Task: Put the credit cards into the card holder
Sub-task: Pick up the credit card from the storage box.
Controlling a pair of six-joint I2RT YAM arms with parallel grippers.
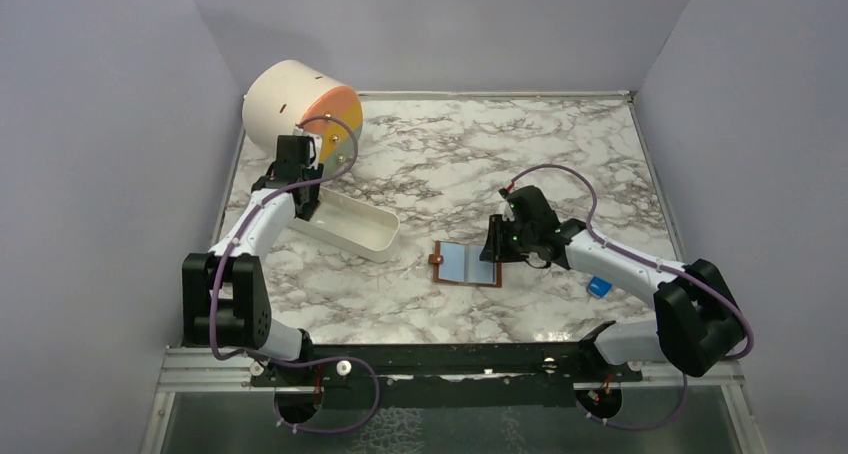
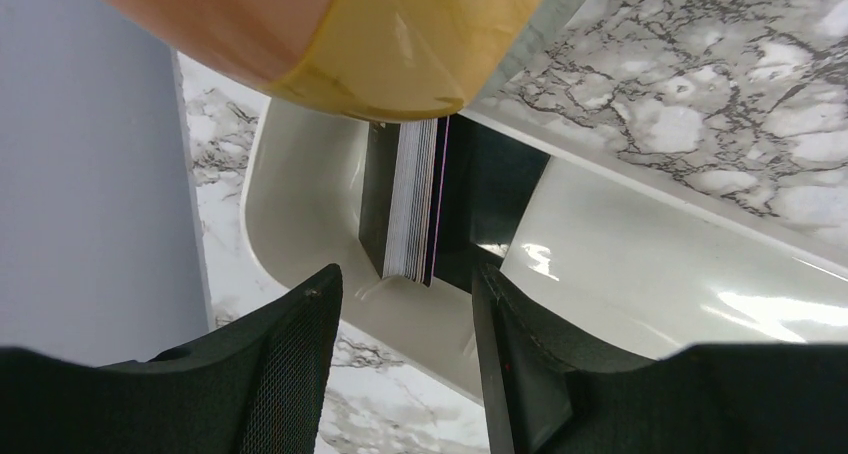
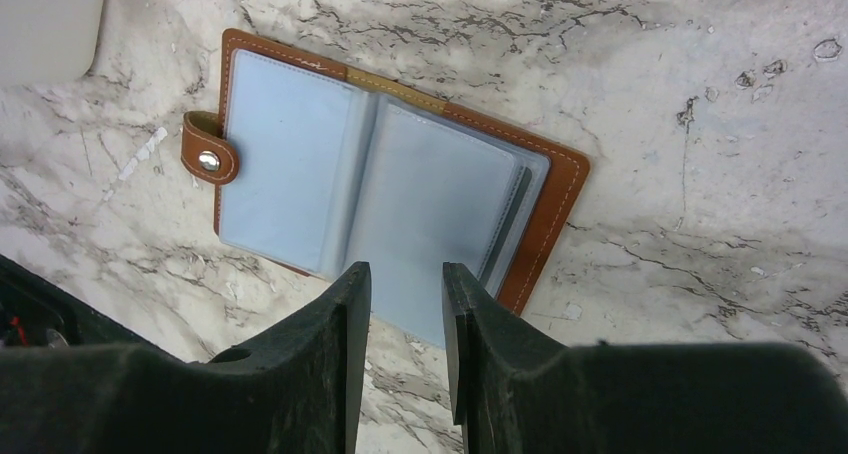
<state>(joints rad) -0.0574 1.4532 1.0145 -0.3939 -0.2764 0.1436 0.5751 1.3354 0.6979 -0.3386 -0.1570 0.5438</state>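
The card holder point(image 1: 468, 264) lies open on the marble, brown with pale blue pockets. In the right wrist view point(image 3: 400, 174) its snap tab point(image 3: 208, 161) points left and a dark card edge point(image 3: 514, 224) shows in the right pocket. My right gripper point(image 3: 405, 289) hovers at its near edge, empty, jaws a narrow gap apart over a pale blue pocket leaf; it sits at the wallet's right in the top view point(image 1: 497, 244). A stack of credit cards point(image 2: 412, 199) stands on edge in the white tray point(image 2: 300, 224). My left gripper point(image 2: 405, 319) is open just short of the stack.
A large cream cylinder with an orange face point(image 1: 300, 104) stands at the back left, just behind the tray point(image 1: 350, 226), and fills the top of the left wrist view point(image 2: 400, 44). A small blue block point(image 1: 600, 287) lies by the right arm. Grey walls enclose the table.
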